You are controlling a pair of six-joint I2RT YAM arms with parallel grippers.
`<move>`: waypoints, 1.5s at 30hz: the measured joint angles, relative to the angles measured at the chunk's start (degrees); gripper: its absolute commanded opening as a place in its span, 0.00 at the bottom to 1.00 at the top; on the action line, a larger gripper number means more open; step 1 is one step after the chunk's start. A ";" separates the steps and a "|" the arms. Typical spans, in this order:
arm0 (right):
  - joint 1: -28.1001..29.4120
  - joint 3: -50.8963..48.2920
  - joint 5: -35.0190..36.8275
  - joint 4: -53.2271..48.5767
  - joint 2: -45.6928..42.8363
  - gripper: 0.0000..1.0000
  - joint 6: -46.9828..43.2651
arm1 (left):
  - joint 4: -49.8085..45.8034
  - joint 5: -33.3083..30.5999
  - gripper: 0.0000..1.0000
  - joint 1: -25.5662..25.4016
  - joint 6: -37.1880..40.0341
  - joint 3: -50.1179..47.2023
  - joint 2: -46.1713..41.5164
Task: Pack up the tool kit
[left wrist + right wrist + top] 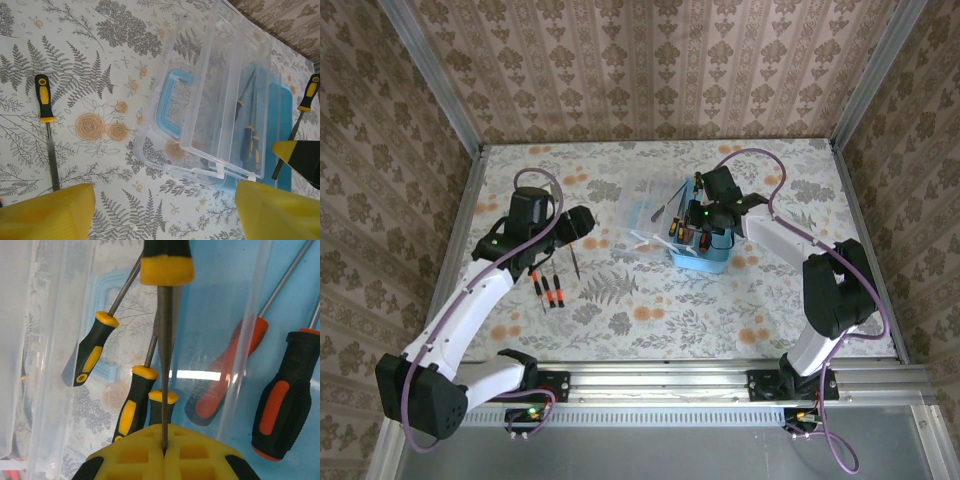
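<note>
Tool kit case (705,262) sits on the bench (650,320) right of centre, with its clear lid (225,85) swung open toward the left arm. My right hand (165,452) is clamped shut on the thin shaft of a yellow-and-black screwdriver (165,340), which hangs over the open case above at least 5 others lying inside.

I judge the step in hand to be laying this one in. To do it well I would bring it low and roughly parallel to those below. The handle should sit inside the walls and off the lid edge. I would part the pads only once it nearly rests, or it may bounce out or lie across the rim and block the lid.

My left hand (165,212) is open and holds nothing, near the lid. A few loose screwdrivers (548,290) lie on the bench beside it. I would hold that hand clear of the case until the right arm is out.
</note>
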 measured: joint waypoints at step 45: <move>0.00 -12.59 -1.25 3.10 -19.39 0.46 -1.14 | -4.98 -9.16 0.53 7.32 7.43 17.33 36.46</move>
